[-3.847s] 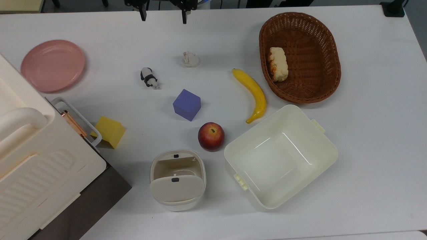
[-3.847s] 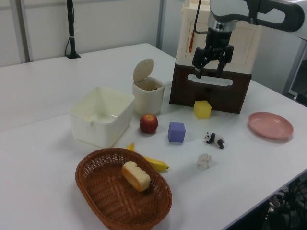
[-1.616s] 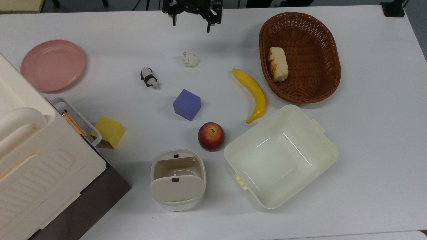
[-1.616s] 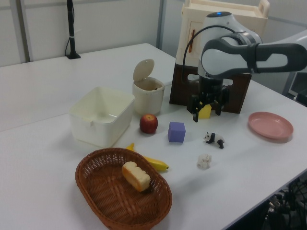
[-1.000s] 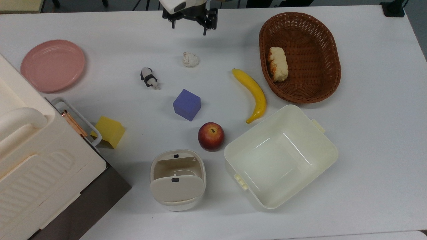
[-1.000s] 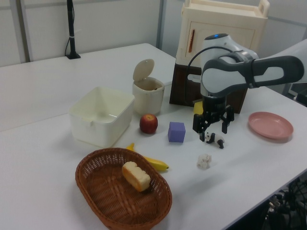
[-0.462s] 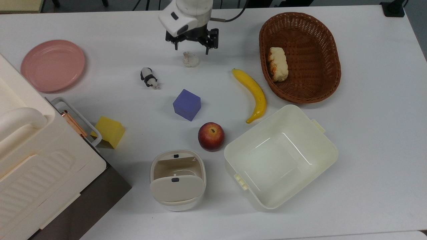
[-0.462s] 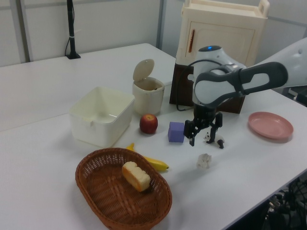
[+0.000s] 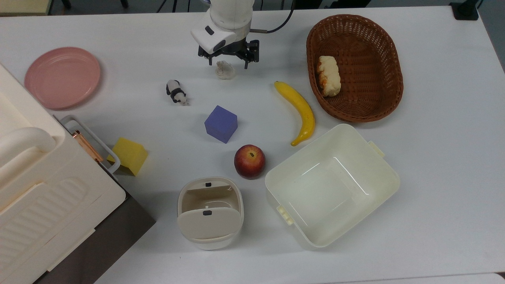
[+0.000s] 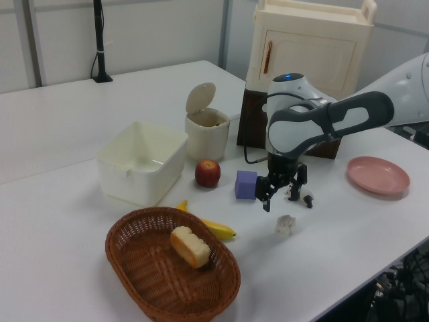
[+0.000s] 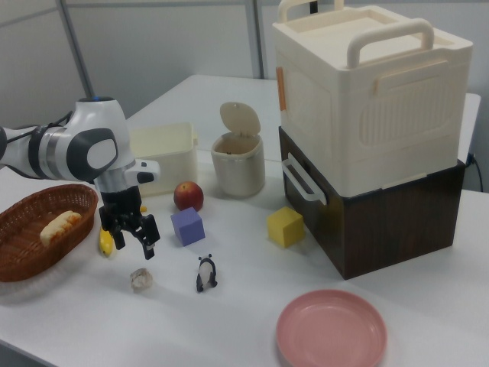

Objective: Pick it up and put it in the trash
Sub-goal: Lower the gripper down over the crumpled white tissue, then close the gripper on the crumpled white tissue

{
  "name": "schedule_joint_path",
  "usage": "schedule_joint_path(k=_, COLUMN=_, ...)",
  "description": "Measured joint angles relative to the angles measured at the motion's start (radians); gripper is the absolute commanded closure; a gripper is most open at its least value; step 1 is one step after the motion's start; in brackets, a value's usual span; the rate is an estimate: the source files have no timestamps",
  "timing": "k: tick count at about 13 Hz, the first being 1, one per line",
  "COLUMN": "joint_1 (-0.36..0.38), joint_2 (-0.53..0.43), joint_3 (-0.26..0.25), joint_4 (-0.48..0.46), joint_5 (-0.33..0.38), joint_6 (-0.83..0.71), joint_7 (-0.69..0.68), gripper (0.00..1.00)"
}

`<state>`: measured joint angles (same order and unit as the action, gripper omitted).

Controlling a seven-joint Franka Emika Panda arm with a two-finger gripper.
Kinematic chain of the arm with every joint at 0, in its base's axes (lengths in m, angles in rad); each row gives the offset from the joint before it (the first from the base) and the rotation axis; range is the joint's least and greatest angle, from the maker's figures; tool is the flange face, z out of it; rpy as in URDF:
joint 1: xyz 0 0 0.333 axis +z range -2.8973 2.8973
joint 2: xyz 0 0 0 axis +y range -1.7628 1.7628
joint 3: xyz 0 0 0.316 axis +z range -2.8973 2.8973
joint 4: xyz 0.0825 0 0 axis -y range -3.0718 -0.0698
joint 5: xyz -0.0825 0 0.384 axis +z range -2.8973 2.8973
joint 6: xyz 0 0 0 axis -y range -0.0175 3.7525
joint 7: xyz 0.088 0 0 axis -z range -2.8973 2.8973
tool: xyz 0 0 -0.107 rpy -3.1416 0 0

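I see the crumpled lump (image 9: 225,70) (image 10: 285,225) (image 11: 140,279), small and off-white like wadded paper, resting on the white counter (image 9: 434,157). The trash (image 9: 209,213) (image 10: 207,131) (image 11: 238,159) stands upright well apart from it: a small cream-beige bin with rounded corners, its flap lid tipped up and open, a small black mark on the lid.

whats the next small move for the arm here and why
Probably a straight descent, then close. The end effector hangs open above the crumpled paper wad, its fingers either side of it in the top view, but the right view shows the wad on the table with a gap under the fingertips. The trash bin already has its lid flipped open.
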<state>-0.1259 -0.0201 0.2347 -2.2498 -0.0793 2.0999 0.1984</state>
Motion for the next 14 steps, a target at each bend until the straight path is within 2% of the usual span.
schedule_joint_path(k=8, joint_1=0.001, joint_2=-0.013, joint_3=0.002, joint_4=-0.042, joint_5=-0.001, joint_6=0.021, joint_7=-0.02, gripper=0.0)
schedule_joint_path(k=14, joint_1=0.001, joint_2=-0.07, joint_3=-0.009, joint_4=-0.107, joint_5=0.0, joint_6=0.049, joint_7=-0.02, gripper=0.0)
